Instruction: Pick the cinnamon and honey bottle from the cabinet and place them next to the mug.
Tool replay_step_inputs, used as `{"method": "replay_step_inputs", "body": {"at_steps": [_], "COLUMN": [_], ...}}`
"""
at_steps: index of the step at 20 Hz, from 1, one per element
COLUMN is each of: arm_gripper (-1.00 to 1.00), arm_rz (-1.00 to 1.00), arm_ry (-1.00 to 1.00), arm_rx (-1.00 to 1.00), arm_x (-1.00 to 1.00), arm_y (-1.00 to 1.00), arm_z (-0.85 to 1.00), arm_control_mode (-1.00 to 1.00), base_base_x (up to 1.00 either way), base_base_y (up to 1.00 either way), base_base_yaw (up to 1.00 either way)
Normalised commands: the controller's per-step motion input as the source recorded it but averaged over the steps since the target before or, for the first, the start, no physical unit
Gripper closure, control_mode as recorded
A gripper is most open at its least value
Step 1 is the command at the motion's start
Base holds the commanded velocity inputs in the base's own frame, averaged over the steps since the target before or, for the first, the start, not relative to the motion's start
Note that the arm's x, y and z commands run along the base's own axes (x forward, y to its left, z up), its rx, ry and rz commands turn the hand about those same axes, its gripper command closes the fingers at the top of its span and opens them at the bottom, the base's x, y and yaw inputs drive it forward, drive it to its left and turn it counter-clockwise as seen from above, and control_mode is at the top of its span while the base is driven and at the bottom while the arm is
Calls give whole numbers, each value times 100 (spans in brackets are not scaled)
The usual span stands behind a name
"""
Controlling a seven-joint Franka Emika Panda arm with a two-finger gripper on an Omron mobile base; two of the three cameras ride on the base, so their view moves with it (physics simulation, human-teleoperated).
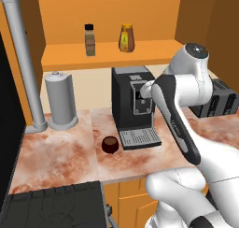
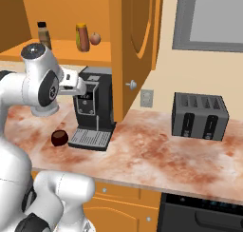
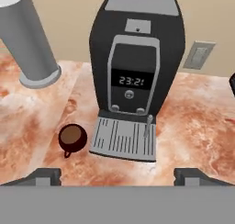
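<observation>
The cinnamon (image 1: 89, 40) and the amber honey bottle (image 1: 126, 38) stand upright and apart on the open shelf of the orange cabinet (image 1: 107, 55). From the left they are the cinnamon (image 2: 44, 34) and the honey bottle (image 2: 82, 37). The dark brown mug (image 1: 110, 145) sits on the counter left of a coffee machine's drip tray, and shows as the mug (image 3: 72, 138) in the hand view. My gripper (image 3: 117, 176) hangs open above the counter in front of the coffee machine, well below the shelf, with nothing between its fingertips (image 3: 46, 175).
A black coffee machine (image 1: 133, 103) stands under the shelf. A grey paper towel holder (image 1: 59, 101) is to its left, a toaster (image 2: 199, 116) to its right. A small red apple (image 2: 95, 38) lies on the shelf beside the honey. The cabinet door (image 2: 135, 45) stands open.
</observation>
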Motion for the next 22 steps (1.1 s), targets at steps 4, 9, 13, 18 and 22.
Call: {"method": "replay_step_inputs", "body": {"at_steps": [4, 9, 13, 18, 22], "arm_gripper": [-100, -100, -100, -100, -100], "arm_rz": [0, 0, 0, 0, 0], "arm_ry": [-38, -31, -7, 0, 0], "arm_rx": [1, 9, 5, 0, 0], "arm_x": [-11, 3, 7, 39, 35], "arm_y": [8, 0, 3, 4, 0], "arm_z": [93, 75, 79, 76, 48], "arm_control_mode": [-100, -100, -100, -100, -100], "base_base_x": [0, 0, 0, 0, 0], "base_base_y": [0, 0, 0, 0, 0], "base_base_yaw": [0, 0, 0, 0, 0]}}
